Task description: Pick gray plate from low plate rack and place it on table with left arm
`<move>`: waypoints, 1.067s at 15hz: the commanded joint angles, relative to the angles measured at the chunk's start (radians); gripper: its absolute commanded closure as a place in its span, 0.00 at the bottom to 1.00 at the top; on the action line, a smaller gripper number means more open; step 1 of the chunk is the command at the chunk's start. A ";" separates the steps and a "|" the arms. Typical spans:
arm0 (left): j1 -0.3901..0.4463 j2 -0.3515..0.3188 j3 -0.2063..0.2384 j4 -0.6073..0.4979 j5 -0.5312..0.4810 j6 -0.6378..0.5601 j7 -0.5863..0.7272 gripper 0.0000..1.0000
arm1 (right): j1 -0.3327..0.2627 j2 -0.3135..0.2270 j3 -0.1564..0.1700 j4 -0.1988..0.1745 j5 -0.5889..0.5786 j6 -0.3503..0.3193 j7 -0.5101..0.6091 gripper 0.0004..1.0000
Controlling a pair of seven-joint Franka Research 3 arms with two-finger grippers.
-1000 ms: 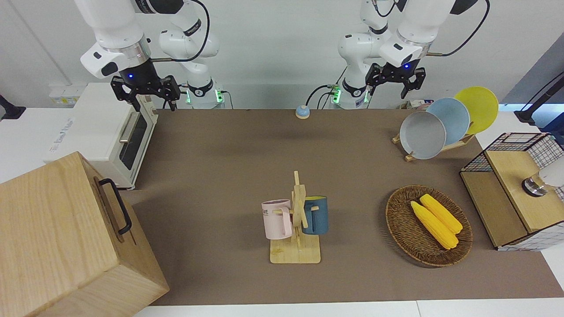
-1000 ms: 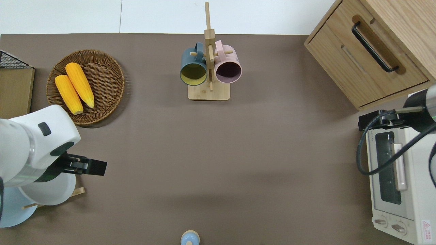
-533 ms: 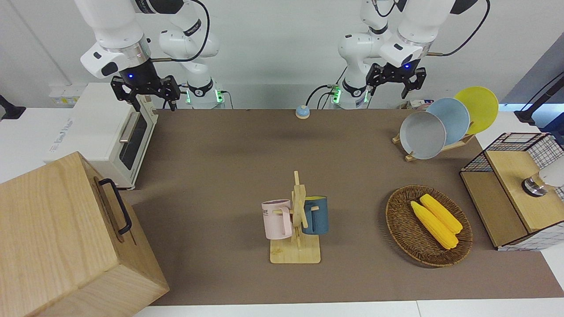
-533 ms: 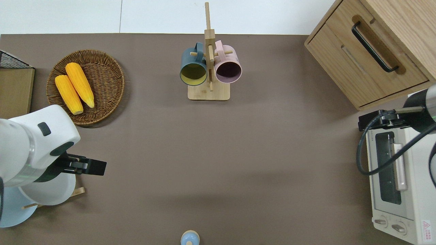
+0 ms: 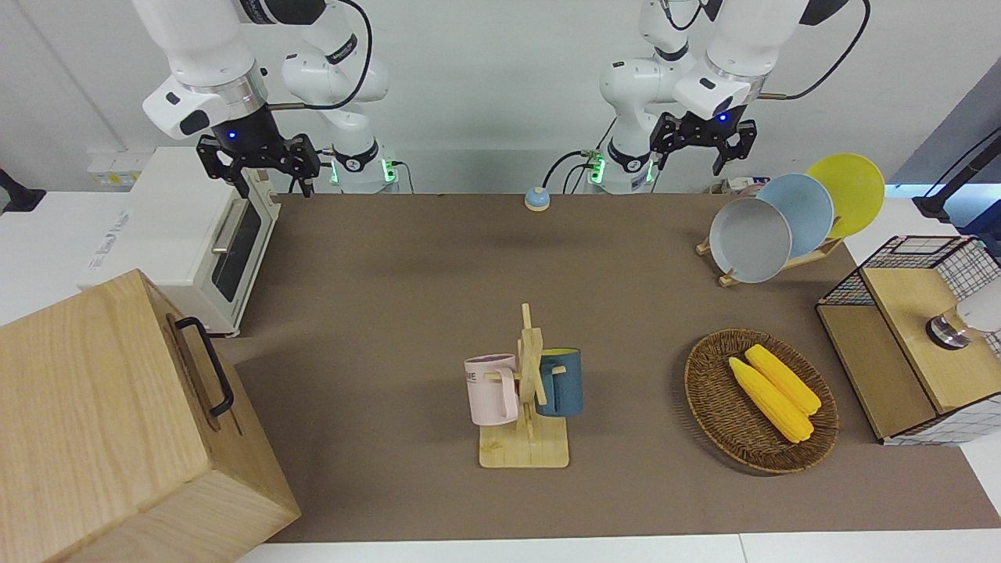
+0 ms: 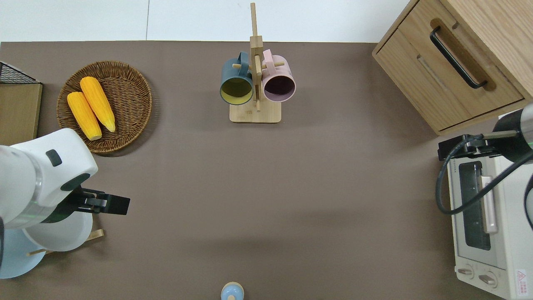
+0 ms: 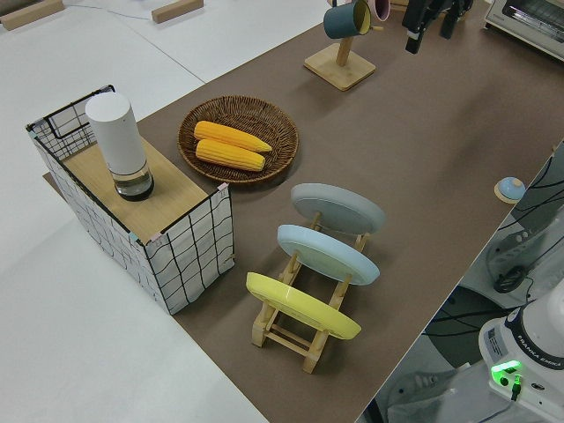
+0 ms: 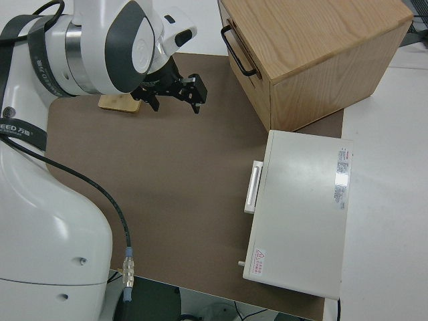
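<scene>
The gray plate point(image 5: 749, 241) stands on edge in the low plate rack point(image 5: 815, 253), in the slot farthest from the robots. It also shows in the overhead view point(image 6: 62, 234) and the left side view point(image 7: 339, 205). My left gripper point(image 5: 690, 155) is open and empty, up in the air. In the overhead view the left gripper point(image 6: 102, 204) is over the gray plate's rim farther from the robots. My right gripper point(image 5: 272, 180) is open and parked.
A light blue plate point(image 5: 798, 209) and a yellow plate point(image 5: 848, 191) share the rack. Farther from the robots is a wicker basket point(image 5: 708, 391) with two corn cobs. A mug stand point(image 5: 525, 450), a wire-sided box point(image 5: 907, 250), a toaster oven point(image 5: 180, 234) and a wooden drawer box point(image 5: 117, 422) also stand here.
</scene>
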 commanded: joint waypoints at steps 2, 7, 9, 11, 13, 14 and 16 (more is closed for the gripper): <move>0.007 -0.008 0.041 -0.002 0.019 -0.010 0.022 0.00 | 0.007 0.000 -0.006 0.006 0.003 -0.001 0.004 0.02; 0.010 -0.008 0.131 -0.004 0.020 -0.005 0.114 0.00 | 0.007 0.000 -0.006 0.006 0.003 -0.001 0.004 0.02; 0.012 -0.008 0.179 -0.004 0.020 -0.002 0.178 0.00 | 0.007 0.000 -0.006 0.006 0.003 -0.002 0.004 0.02; 0.013 -0.006 0.213 -0.005 0.045 0.001 0.222 0.00 | 0.007 0.000 -0.006 0.006 0.003 -0.001 0.004 0.02; 0.012 -0.006 0.231 -0.005 0.083 0.002 0.249 0.00 | 0.007 0.000 -0.006 0.006 0.003 -0.001 0.004 0.02; 0.013 -0.005 0.237 -0.005 0.096 0.006 0.258 0.00 | 0.007 0.000 -0.006 0.006 0.003 -0.001 0.004 0.02; 0.012 -0.003 0.265 -0.005 0.109 0.013 0.280 0.00 | 0.007 0.000 -0.006 0.006 0.003 -0.001 0.004 0.02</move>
